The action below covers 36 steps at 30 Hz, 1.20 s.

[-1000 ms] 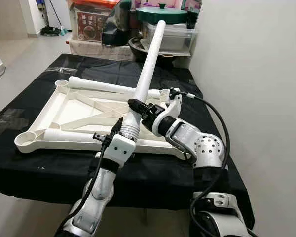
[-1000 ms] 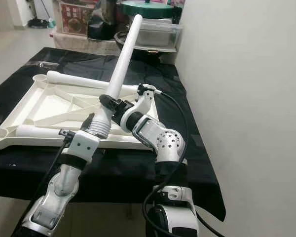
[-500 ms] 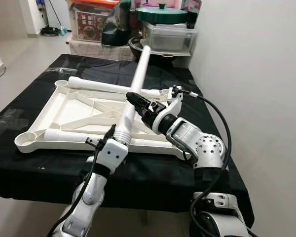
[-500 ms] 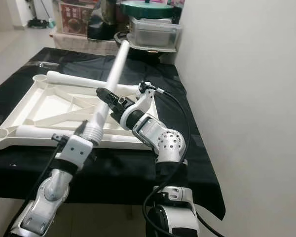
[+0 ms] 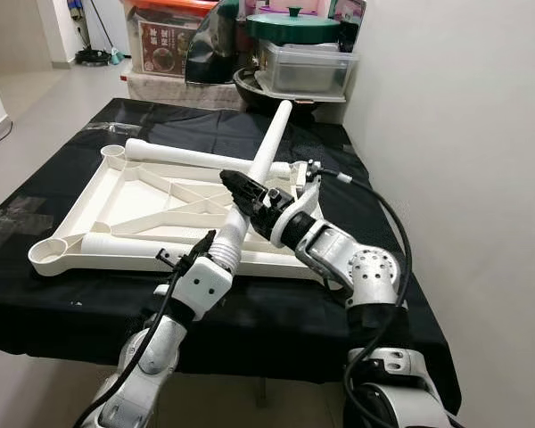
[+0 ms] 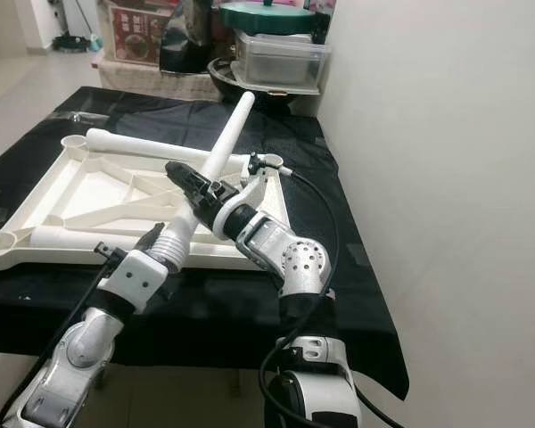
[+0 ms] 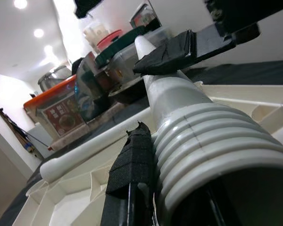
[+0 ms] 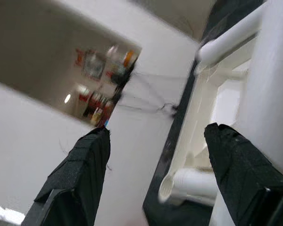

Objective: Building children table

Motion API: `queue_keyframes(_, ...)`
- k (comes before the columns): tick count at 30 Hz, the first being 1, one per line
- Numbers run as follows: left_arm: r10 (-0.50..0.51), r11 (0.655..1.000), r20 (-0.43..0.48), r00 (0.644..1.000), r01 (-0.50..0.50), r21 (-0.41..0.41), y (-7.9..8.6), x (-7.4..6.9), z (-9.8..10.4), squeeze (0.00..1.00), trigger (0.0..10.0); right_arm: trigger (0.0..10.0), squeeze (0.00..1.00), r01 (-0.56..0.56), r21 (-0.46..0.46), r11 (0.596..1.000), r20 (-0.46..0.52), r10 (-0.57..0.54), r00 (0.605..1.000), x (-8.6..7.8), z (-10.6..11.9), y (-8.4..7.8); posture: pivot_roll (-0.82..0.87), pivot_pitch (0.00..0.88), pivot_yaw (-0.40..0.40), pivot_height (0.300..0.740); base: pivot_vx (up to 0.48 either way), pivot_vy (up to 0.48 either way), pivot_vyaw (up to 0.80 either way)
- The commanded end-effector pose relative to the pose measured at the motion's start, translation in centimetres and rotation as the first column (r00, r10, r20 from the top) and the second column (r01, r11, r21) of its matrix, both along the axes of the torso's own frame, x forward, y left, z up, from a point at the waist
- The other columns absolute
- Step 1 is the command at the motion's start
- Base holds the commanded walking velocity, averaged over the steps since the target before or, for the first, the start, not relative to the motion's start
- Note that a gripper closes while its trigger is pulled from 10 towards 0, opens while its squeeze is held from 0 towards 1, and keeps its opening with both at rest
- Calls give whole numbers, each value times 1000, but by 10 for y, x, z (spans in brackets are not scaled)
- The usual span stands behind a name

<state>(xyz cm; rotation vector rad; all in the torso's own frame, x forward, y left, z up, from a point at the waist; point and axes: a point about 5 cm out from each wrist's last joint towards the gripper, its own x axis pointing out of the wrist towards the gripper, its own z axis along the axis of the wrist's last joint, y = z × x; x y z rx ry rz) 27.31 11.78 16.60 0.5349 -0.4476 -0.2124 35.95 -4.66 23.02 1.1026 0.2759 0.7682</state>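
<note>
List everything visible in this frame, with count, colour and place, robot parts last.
Tabletop: one, cream, upside down on the cloth, ribbed underside up.
Loose legs: two, white, lying along the tabletop's far and near edges.
Held leg: one, white, tilted over the tabletop, ribbed end toward the robot.
Cloth: one, black, covering the work surface.
Storage bins: several, clear and orange-lidded, behind the work surface, with a green lid on top.
Wall: white, on the robot's right.
Left gripper: fingers at the leg's ribbed end.
Right gripper: fingers open beside the leg's shaft.

White wall [image 5: 464, 107] on right; pale floor [image 5: 45, 98]; stacked storage boxes [image 5: 165, 40] at back.
</note>
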Motion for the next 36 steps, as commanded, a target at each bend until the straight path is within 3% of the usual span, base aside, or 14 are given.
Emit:
queue_keyframes(1,-31,999,71,997,32,-14,-5,-6,14,0,10000,10000,0,56,21,998,-12,-56,998,6,2,-4,172,0,-115,740,0,0,0)
queue_keyframes(4,-31,999,70,997,32,-12,-5,-6,13,0,10000,10000,0,83,29,996,-1,-83,997,9,6,-8,172,0,-116,740,0,0,0)
queue_keyframes(7,-35,999,87,996,34,10,-5,-8,15,0,10000,10000,0,192,22,981,-16,-192,981,23,8,-29,172,0,-116,740,0,0,0)
queue_keyframes(9,-35,999,90,995,34,13,-4,-8,16,0,10000,10000,0,209,16,978,-19,-209,978,24,6,-33,172,0,-116,740,0,0,0)
queue_keyframes(17,-31,999,96,995,28,32,0,-9,18,0,10000,10000,0,215,-41,976,-19,-216,976,26,-4,-36,174,0,-113,740,0,0,0)
queue_keyframes(21,-43,999,88,995,41,25,-2,-11,18,0,10000,10000,0,186,-51,981,-22,-187,982,26,-6,-31,175,0,-117,740,0,0,0)
queue_keyframes(28,-188,982,48,981,188,-1,-20,-20,17,0,10000,10000,0,9,-18,1000,-19,-9,1000,14,-12,-13,176,0,-116,740,0,0,0)
queue_keyframes(36,-265,964,5,964,265,7,-22,-30,13,0,10000,10000,0,-66,-19,998,-11,66,998,11,-16,-11,178,0,-117,740,0,0,0)
